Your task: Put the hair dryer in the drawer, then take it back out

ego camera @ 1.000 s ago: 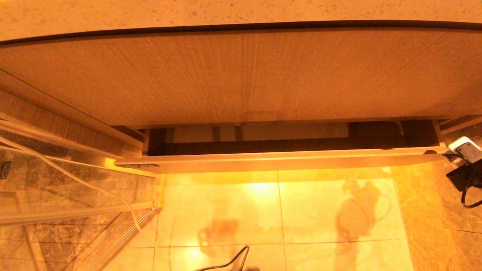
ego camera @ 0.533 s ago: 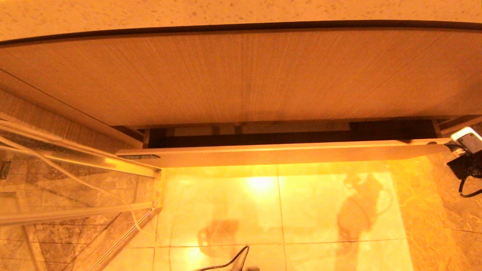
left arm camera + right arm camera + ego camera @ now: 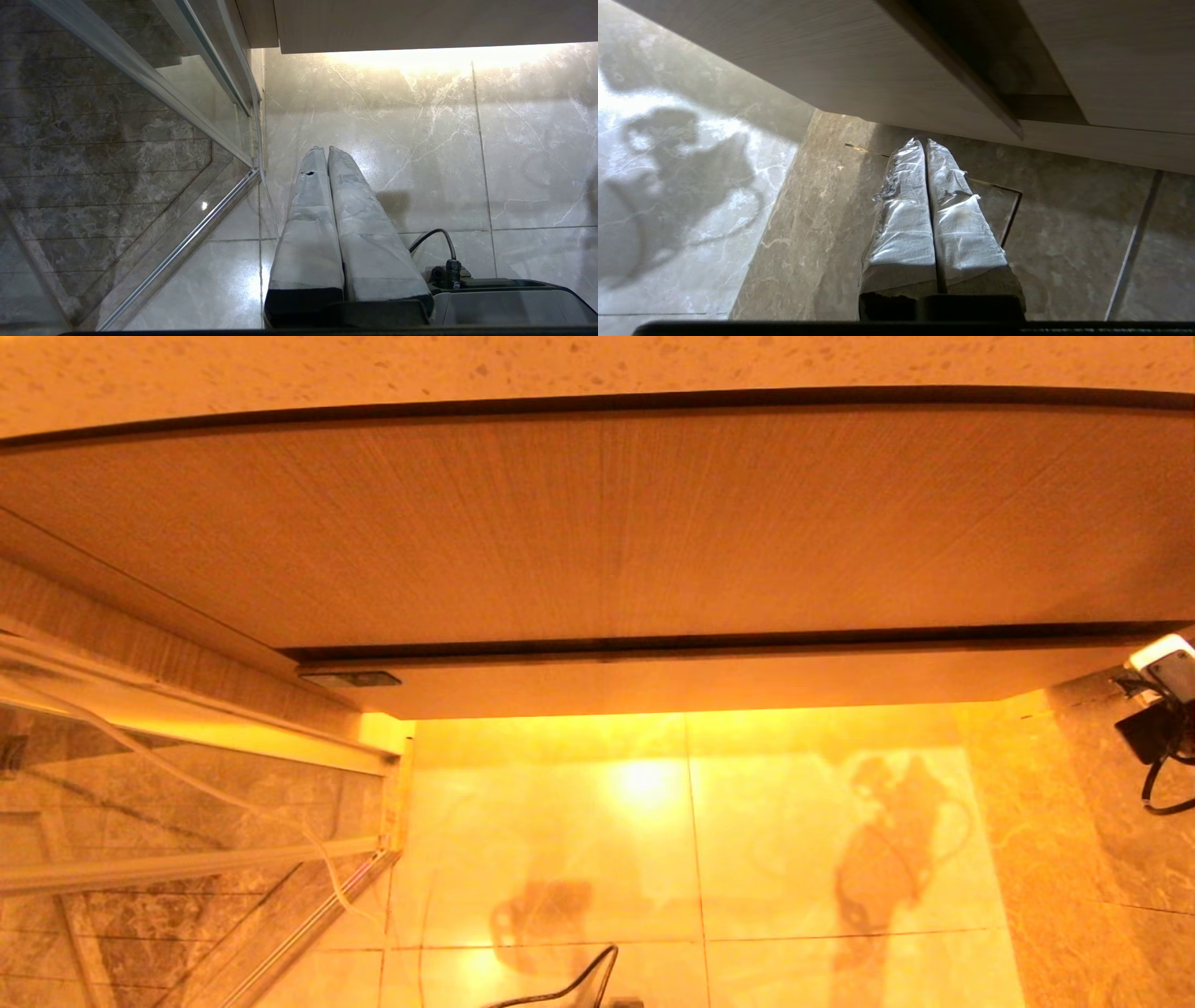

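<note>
The drawer (image 3: 700,677) is almost pushed in; its narrow light wood front shows, under the tall wood-grain panel (image 3: 597,523), with a thin dark gap between them. The hair dryer is out of view. My right gripper (image 3: 1158,667) is at the far right, by the drawer front's right end. In the right wrist view that gripper (image 3: 923,142) is shut and empty, its wrapped fingers (image 3: 901,219) pressed together just below the wood front (image 3: 808,51). My left gripper (image 3: 325,149) hangs parked over the floor tiles, shut and empty.
A glass shower partition (image 3: 187,803) with a metal frame stands at the left, and a white cable (image 3: 233,803) runs behind it. A speckled stone countertop (image 3: 597,359) tops the cabinet. Glossy floor tiles (image 3: 691,849) lie below, with a square floor cover (image 3: 1004,205) under the right gripper.
The drawer has slid in from partly open to almost shut, so the dark gap is now narrow. My right gripper has moved inward with the drawer's right end.
</note>
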